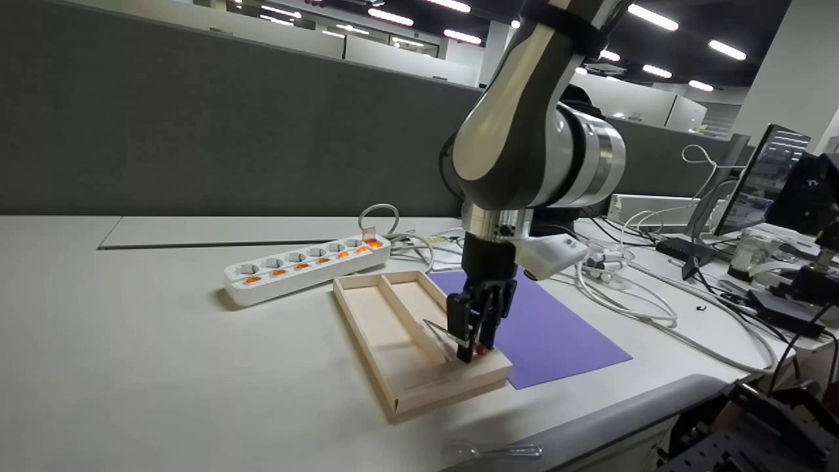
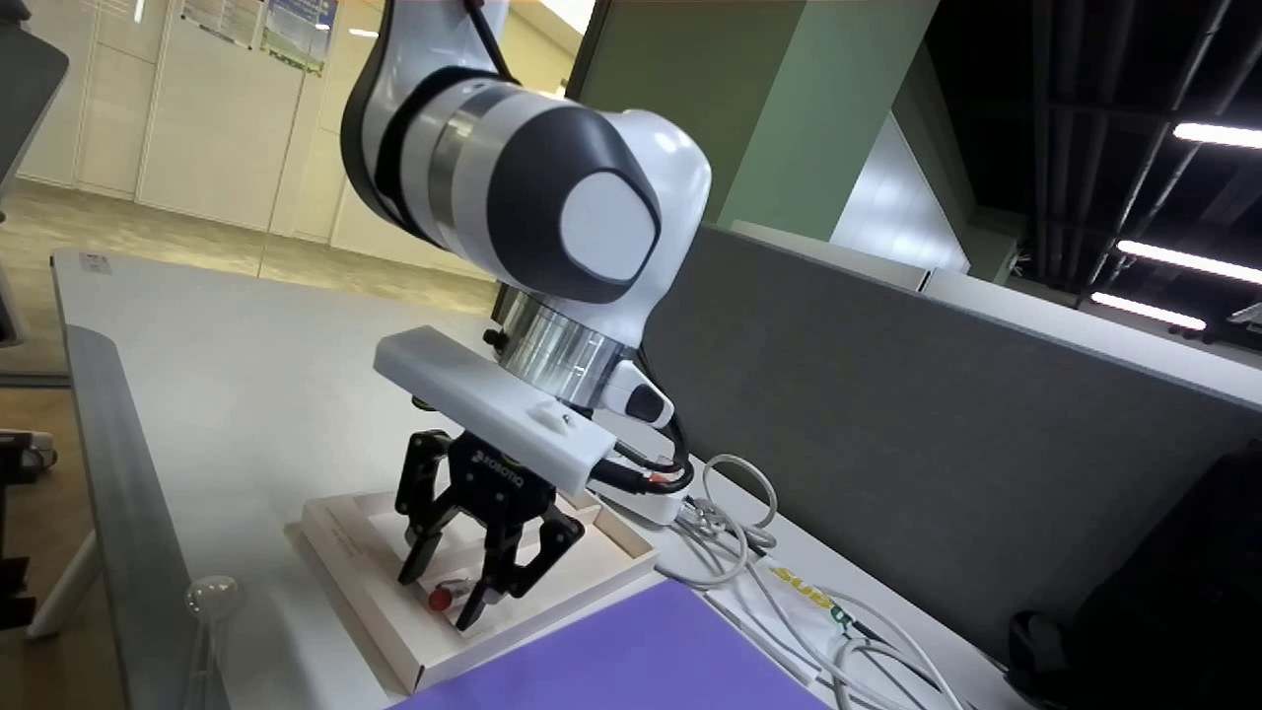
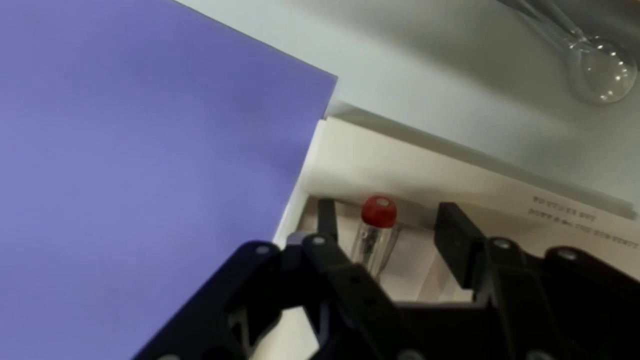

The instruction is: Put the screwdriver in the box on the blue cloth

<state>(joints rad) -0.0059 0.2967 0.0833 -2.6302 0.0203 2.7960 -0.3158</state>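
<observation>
Before a tall dark-grey partition (image 1: 229, 124) we see a long white power strip (image 1: 308, 278) with orange switches (image 1: 301, 267). We notice looped white cables (image 2: 718, 532), a black flat monitor (image 1: 763, 180) and, near the grey edge (image 1: 609, 425) of the white table (image 1: 131, 360), a clear round-ended utensil (image 3: 601, 71).

ROBOTIQ stands on the hand (image 2: 437, 600), SUB on a white sheet (image 2: 801, 592).

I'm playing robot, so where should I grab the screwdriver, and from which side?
Probably by the clear handle, near the red cap, from above, with a finger on each side. The handle is fatter than the thin shaft, and the box has walls close by, so the top looks easiest. The gripper is open around it.
</observation>
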